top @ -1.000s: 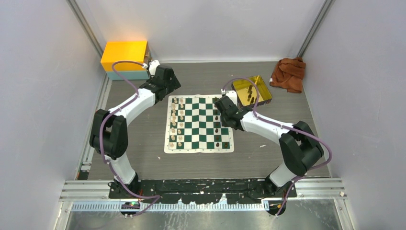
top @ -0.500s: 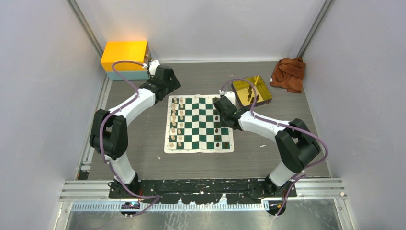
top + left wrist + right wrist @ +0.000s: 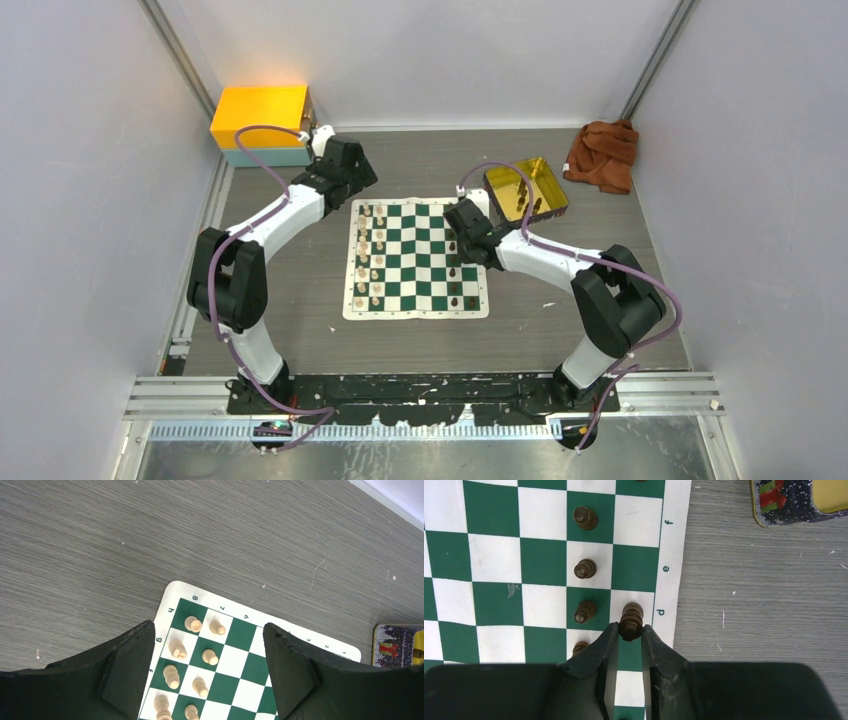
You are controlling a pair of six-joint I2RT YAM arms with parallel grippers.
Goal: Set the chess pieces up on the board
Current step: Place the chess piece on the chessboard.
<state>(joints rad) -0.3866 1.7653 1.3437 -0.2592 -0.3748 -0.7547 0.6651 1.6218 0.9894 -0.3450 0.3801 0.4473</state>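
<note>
The green-and-white board lies mid-table. Cream chess pieces stand in its two left columns and also show in the left wrist view. Dark pieces stand along its right side, with four in a row in the right wrist view. My right gripper is shut on a dark piece over the right edge column beside the letter d. I cannot tell whether it touches the board. My left gripper is open and empty, above the board's far left corner.
A gold tray holding several dark pieces sits just beyond the board's far right corner, and its edge shows in the right wrist view. An orange box stands at the back left, and a brown cloth at the back right.
My right gripper has shifted a little toward the far side along the board's right edge with the dark piece in it. The left arm has not moved.
</note>
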